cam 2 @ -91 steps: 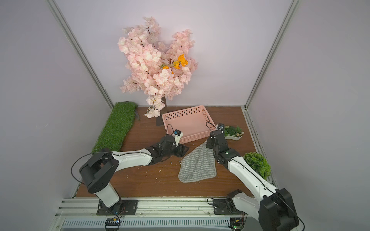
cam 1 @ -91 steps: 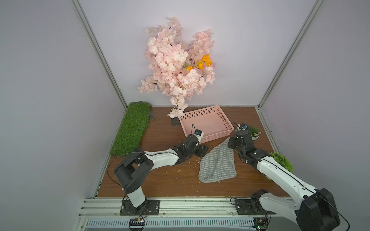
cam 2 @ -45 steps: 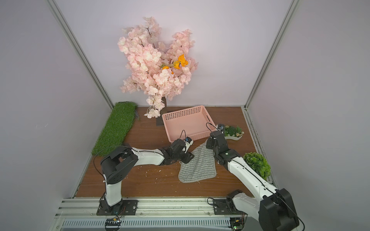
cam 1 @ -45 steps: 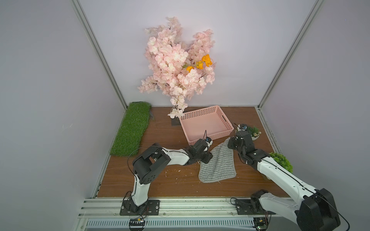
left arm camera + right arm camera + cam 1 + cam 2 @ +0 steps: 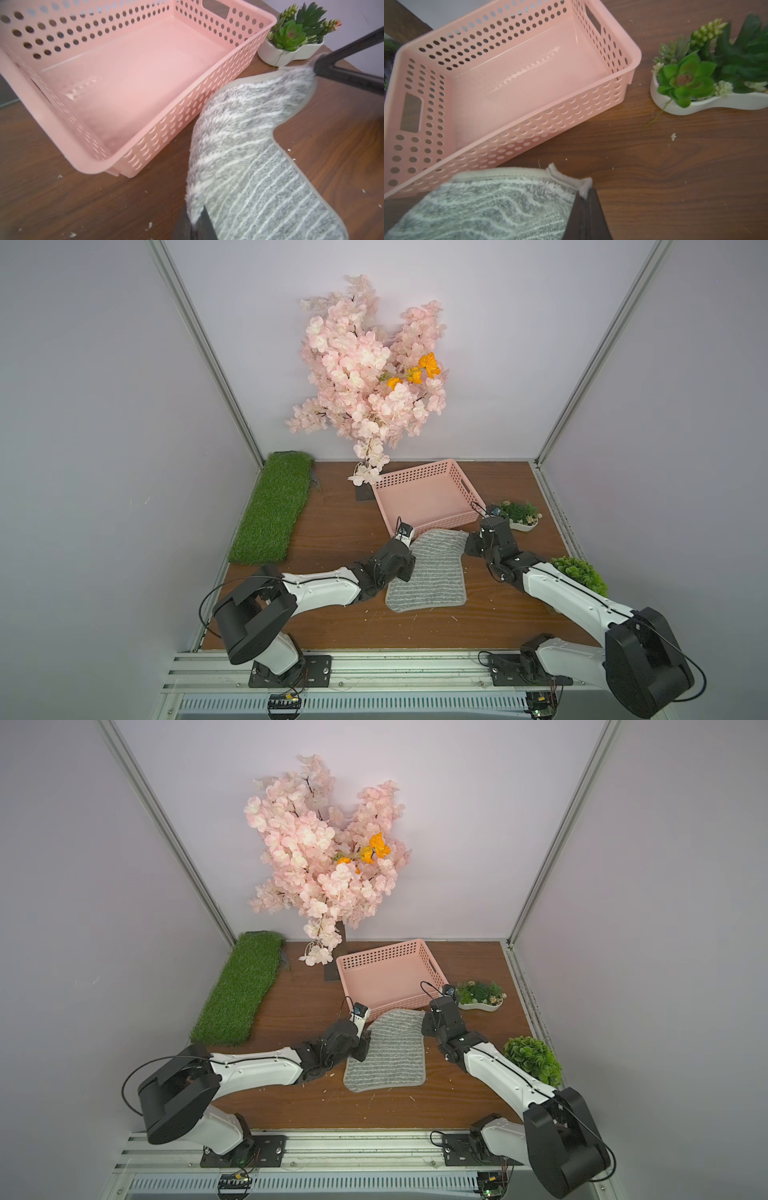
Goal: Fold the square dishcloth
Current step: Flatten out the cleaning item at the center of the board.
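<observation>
The square dishcloth [image 5: 430, 576] [image 5: 386, 1056], grey with thin whitish stripes, lies on the wooden table just in front of the pink basket [image 5: 415, 479] [image 5: 380, 957]. Its near part is flat and its far part is raised, fluffy side up. My left gripper [image 5: 409, 562] [image 5: 365, 1042] [image 5: 196, 222] is shut on the cloth's [image 5: 249, 166] far left edge. My right gripper [image 5: 468, 543] [image 5: 424, 1025] [image 5: 584, 197] is shut on the far right corner of the cloth [image 5: 488, 207], beside the small loop [image 5: 556, 170].
A white dish of succulents [image 5: 519, 516] [image 5: 695, 83] stands right of the basket, close to my right wrist. A round green plant [image 5: 579, 574] sits at the right edge, a grass mat [image 5: 274, 510] along the left wall, and a pink blossom tree [image 5: 370, 377] at the back.
My left arm swung in from the left to the cloth's far left edge and its jaws closed on it. The right gripper kept its hold on the far right corner.
</observation>
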Controlling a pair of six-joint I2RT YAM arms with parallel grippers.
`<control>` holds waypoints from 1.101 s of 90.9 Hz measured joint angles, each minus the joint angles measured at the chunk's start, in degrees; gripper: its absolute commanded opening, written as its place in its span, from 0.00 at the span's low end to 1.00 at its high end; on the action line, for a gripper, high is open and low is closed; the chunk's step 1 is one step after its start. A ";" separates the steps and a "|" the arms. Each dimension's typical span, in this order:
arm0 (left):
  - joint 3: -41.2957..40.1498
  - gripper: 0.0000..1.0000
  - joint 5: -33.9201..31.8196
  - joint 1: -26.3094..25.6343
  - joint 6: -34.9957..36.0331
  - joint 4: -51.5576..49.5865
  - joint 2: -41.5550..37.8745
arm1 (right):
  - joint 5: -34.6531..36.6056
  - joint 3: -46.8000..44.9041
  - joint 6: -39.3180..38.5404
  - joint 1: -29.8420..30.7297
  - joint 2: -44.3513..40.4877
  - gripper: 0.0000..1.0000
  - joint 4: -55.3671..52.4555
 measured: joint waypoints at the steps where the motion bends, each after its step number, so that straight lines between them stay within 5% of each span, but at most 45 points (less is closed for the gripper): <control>1: -0.02 0.10 0.02 -0.26 0.17 0.20 0.13 | 0.02 0.00 0.07 0.04 0.33 0.00 0.04; 17: 1.75 0.26 1.75 -6.05 5.35 1.11 7.02 | 2.58 0.74 1.22 0.37 6.60 0.00 -0.72; 37: 1.60 0.48 13.99 -8.70 8.87 0.15 9.16 | 6.10 1.75 2.67 0.35 12.81 0.00 -3.10; 56: 0.79 0.50 19.43 -7.13 8.66 -1.31 6.82 | 6.36 1.73 3.37 0.37 14.88 0.00 -3.28; 80: 0.61 0.60 18.80 -3.61 4.81 -1.70 -1.11 | 6.32 1.73 3.50 0.35 14.86 0.00 -3.04; 100: 8.02 0.60 18.45 1.03 3.82 -3.78 2.95 | 5.77 1.73 3.52 0.37 14.86 0.00 -2.34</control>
